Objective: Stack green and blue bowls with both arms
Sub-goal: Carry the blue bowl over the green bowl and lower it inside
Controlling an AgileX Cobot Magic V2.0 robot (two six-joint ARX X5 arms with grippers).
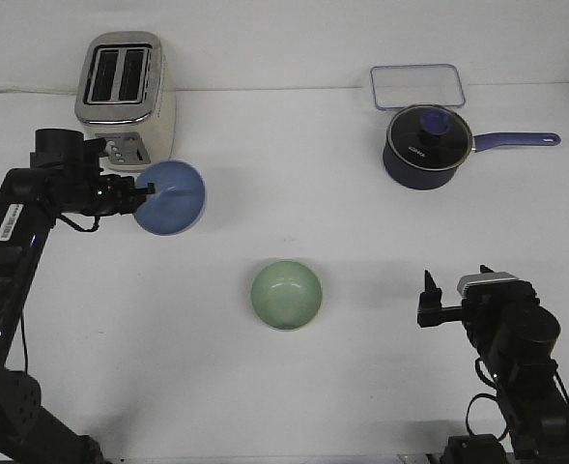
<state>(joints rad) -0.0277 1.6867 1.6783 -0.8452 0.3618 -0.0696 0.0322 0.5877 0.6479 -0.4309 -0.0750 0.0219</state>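
Two bowls sit in my view, well apart from each other. The blue bowl (171,198) is up at about ten o'clock from the table's middle, tilted so its hollow faces the camera, and my left gripper (146,195) is closed on its rim at the bowl's nine o'clock side, holding it clear of the white table (294,406). The green bowl (286,295) rests upright on the table near the centre, at roughly five o'clock from the blue one, with nothing touching it.

My right gripper (430,298) hangs at about three o'clock from the green bowl, apart from it, its fingers pointing toward the back of the table. It holds nothing; its fingers stand wide open.

Just behind my left arm, at eleven o'clock from the blue bowl, stands a cream and silver toaster (125,97). Far off at two o'clock from the green bowl is a dark saucepan (425,147) with a lid and a purple handle, and just behind it lies a clear container lid (416,86) with a blue edge.
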